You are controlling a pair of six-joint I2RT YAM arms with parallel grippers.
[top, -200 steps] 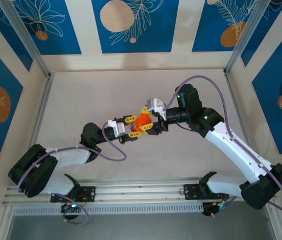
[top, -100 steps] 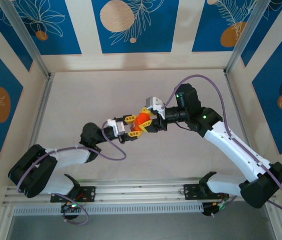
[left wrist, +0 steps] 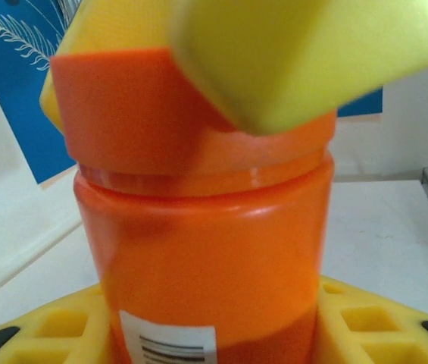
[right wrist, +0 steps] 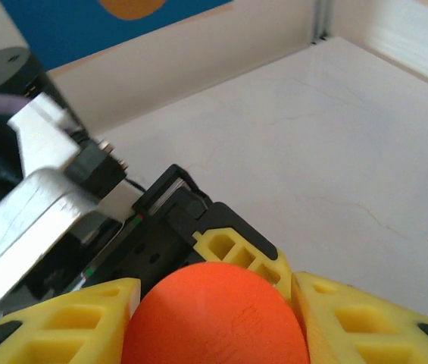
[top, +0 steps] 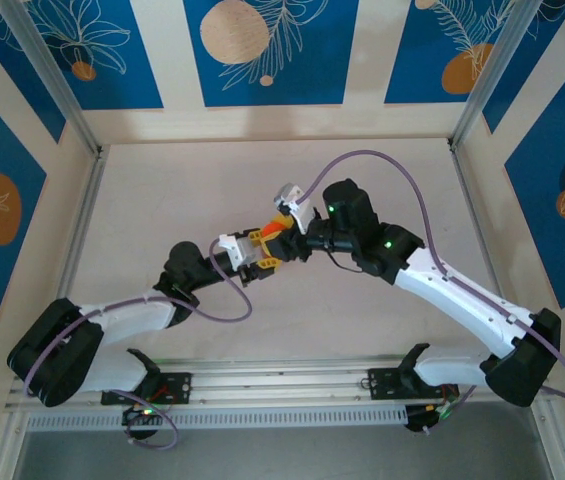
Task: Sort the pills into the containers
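With both arms meeting mid-table, the step in hand reads as uncapping the bottle; sorting hasn't started.

Top view: left gripper (top: 259, 250) and right gripper (top: 284, 226) are nose to nose above the table (top: 162, 200), well away from the walls. A sliver of orange bottle (top: 273, 229) shows between them. Can't tell from here whether its base touches the table.

Left wrist: bottle stands upright between left's 2 yellow fingers (left wrist: 373, 326), which clamp its lower body, with the label (left wrist: 168, 341) facing the camera. Left's jaws are narrow and holding the bottle. Higher up, right's yellow fingers (left wrist: 304, 53) press on the cap (left wrist: 123, 114), 1 per side. The cap is on the neck with no gap visible, so it's judged not yet loose.

Right wrist: the cap's dome sits between right's 2 fingers (right wrist: 62, 326), both touching it, so right's jaws are closed onto the cap. Left's black-and-yellow finger shows just behind it.

Pills: the wall is opaque, so contents are hidden; judged to be inside the bottle.

Next move, as a judgement: right opens and lets go of the cap to grip it anew, while left holds the body rigid. Twisting needs a firm grip on both ends, or the bottle spins with the cap. The bottle must stay upright once open. Tipping pills into the containers comes after that.
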